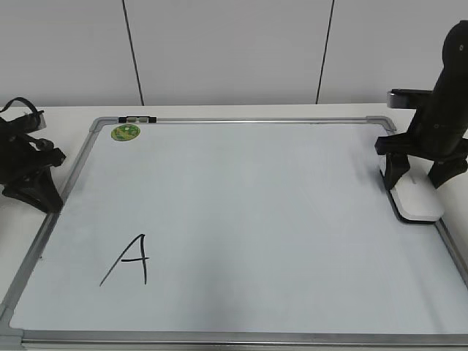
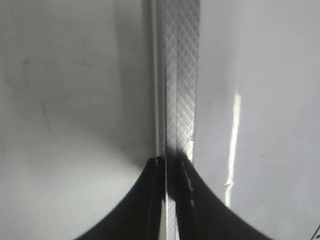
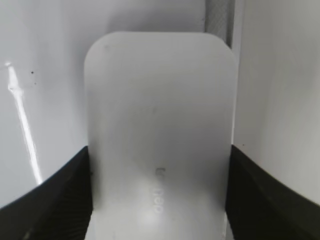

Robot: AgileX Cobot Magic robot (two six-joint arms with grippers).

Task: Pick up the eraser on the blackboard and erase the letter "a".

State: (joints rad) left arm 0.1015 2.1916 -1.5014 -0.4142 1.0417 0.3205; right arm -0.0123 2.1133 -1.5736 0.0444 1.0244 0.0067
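Board (image 1: 292,219): 1 eraser (image 1: 417,201), 1 sticker (image 1: 125,132)

Bare blackboard (image 1: 256,219) centre, capital A (image 1: 129,260) front-left, eraser (image 1: 417,202) at right frame

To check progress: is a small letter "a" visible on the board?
No, the blackboard shows only a capital "A" in the exterior view.

board (image 1: 256,219): smooth, glossy white | frame (image 2: 182,75): silver metal, cross-hatched texture | eraser (image 3: 160,125): smooth matt white plastic | fingers (image 3: 60,200): black, ribbed | sticker (image 1: 125,132): glossy green
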